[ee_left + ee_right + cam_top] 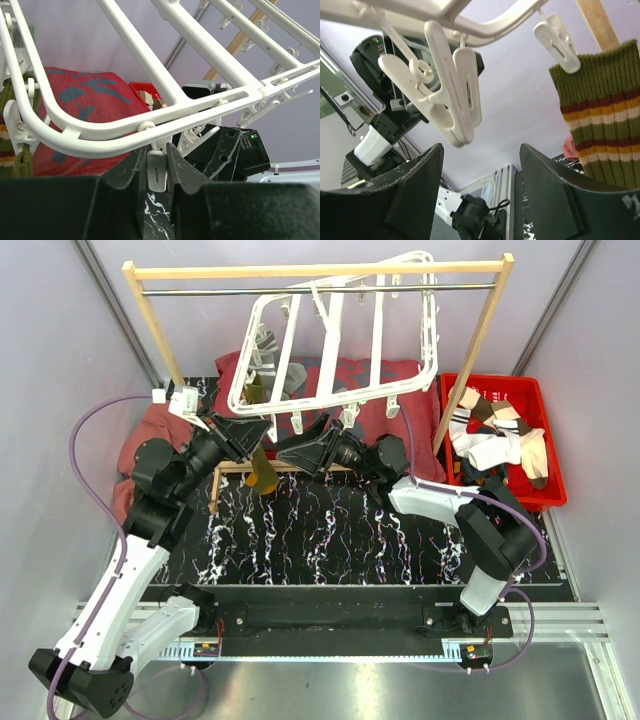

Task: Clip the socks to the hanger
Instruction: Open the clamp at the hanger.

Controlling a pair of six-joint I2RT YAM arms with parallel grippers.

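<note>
Left gripper (156, 167) clamped on clip (157, 177) at near edge of hanger (100, 134). Right gripper (480, 170) jaws apart under second clip (455, 107); olive striped sock (605, 115) hangs beside.

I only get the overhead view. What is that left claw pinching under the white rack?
Observer: The left gripper is shut on one white clip dangling from the hanger.
Operator: And the other claw?
Observer: The right gripper is open and empty, with a second clip hanging just above it.
Operator: Any sock nearby?
Observer: An olive striped sock, banded red and yellow, hangs beside it; a white clip holds it by the cuff.
</note>
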